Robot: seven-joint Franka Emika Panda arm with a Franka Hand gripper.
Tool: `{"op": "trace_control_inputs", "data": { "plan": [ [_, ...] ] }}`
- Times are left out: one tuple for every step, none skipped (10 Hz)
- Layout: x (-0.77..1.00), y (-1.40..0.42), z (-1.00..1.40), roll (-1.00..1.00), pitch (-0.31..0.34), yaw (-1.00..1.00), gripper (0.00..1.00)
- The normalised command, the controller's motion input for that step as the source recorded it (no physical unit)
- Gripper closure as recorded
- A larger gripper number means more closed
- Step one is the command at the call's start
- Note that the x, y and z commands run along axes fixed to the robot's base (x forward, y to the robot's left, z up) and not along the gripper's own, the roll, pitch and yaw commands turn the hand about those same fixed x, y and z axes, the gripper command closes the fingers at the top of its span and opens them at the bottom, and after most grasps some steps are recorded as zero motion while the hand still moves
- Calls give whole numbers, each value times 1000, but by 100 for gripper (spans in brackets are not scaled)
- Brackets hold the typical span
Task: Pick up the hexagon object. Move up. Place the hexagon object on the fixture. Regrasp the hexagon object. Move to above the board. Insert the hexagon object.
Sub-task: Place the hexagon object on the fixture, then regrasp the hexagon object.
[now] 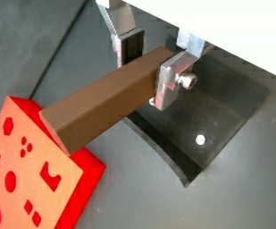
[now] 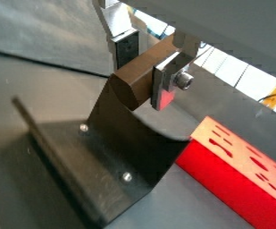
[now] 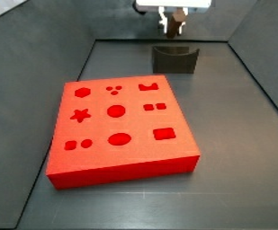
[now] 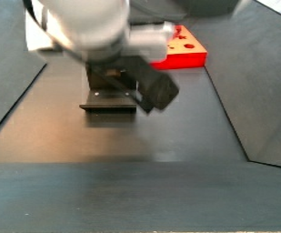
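Note:
My gripper (image 1: 150, 72) is shut on the hexagon object (image 1: 98, 106), a brown peg that sticks out sideways from between the silver fingers (image 1: 173, 79). Both wrist views show this; in the other one the gripper (image 2: 145, 70) grips the peg (image 2: 135, 79) near one end. The dark fixture (image 1: 218, 116) lies just below the peg, its upright wall and curved notch (image 2: 122, 148) under the peg's free end. In a side view the gripper (image 3: 174, 20) hangs above the fixture (image 3: 174, 59) at the far end of the floor. The red board (image 3: 117, 126) lies nearer, apart from the gripper.
The board also shows in both wrist views (image 1: 27, 170) (image 2: 241, 174) and behind the arm in a side view (image 4: 182, 50). Dark sloping walls (image 3: 261, 90) enclose the floor. In that side view the fixture (image 4: 108, 100) sits under the blurred gripper (image 4: 136, 77).

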Motion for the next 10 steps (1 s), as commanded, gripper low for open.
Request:
{"op": "trace_control_inputs", "data": {
  "plan": [
    [172,108,-1000,-432,47,-160,100],
    [183,111,-1000,-287,35,-151,100],
    [189,108,-1000,-199,17,-137,100],
    [189,114,-995,-183,7,-129,100],
    [143,92,-709,-171,-9,-107,100],
    [125,81,-606,-167,-13,-102,100],
    [96,76,-438,-128,-11,-84,100],
    [0,0,0,0,0,0,0],
    [0,0,1000,-10,4,-28,0],
    [-7,3,1000,-2,7,-18,0]
  ]
}}
